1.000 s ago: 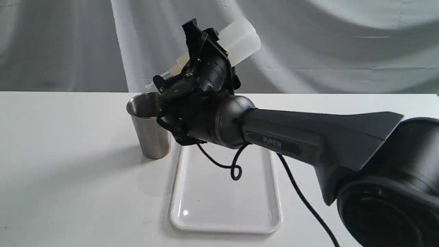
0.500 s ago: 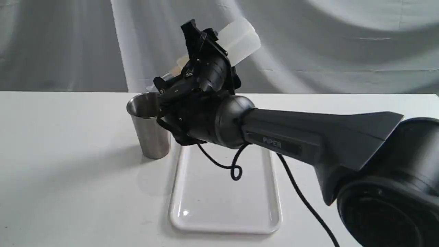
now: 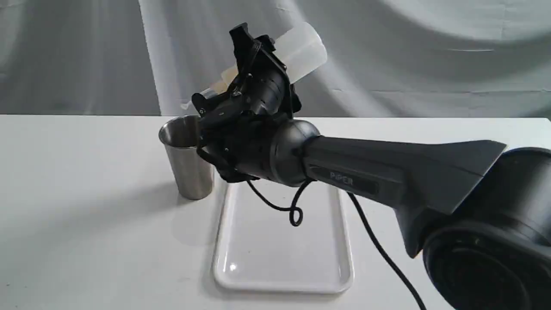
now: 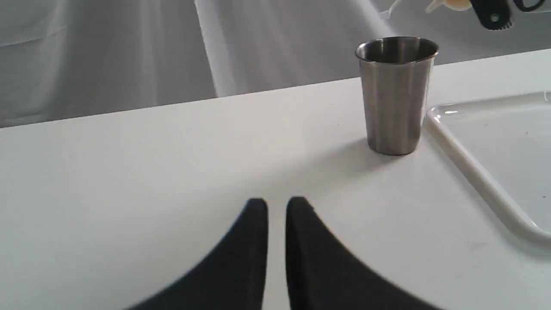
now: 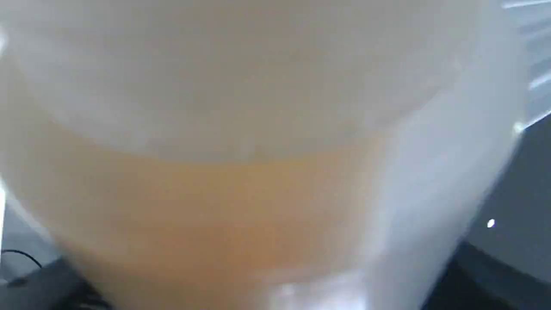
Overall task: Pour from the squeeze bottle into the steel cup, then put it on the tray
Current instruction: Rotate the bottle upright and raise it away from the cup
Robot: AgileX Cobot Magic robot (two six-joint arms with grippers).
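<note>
My right gripper [image 3: 255, 60] is shut on the squeeze bottle [image 3: 302, 48] and holds it tilted in the air. The bottle's base points up and to the right, and its thin nozzle [image 3: 186, 104] hangs just above the rim of the steel cup [image 3: 189, 165]. The cup stands upright on the table, beside the far left corner of the white tray [image 3: 280, 262]. In the right wrist view the squeeze bottle [image 5: 241, 172] fills the frame, with amber liquid inside. My left gripper [image 4: 277, 206] is shut on nothing, well above the table and well short of the steel cup [image 4: 396, 94].
A black cable [image 3: 292, 213] loops down from the right wrist over the tray. The right arm [image 3: 387, 172] reaches in from the lower right. A grey cloth backdrop hangs behind the white table [image 3: 86, 237]. The tray's edge [image 4: 469, 168] lies next to the cup.
The bottle rocked slightly: its nozzle dipped toward the cup's rim, then came back up a little. The cup, the tray and the arm have kept their places.
</note>
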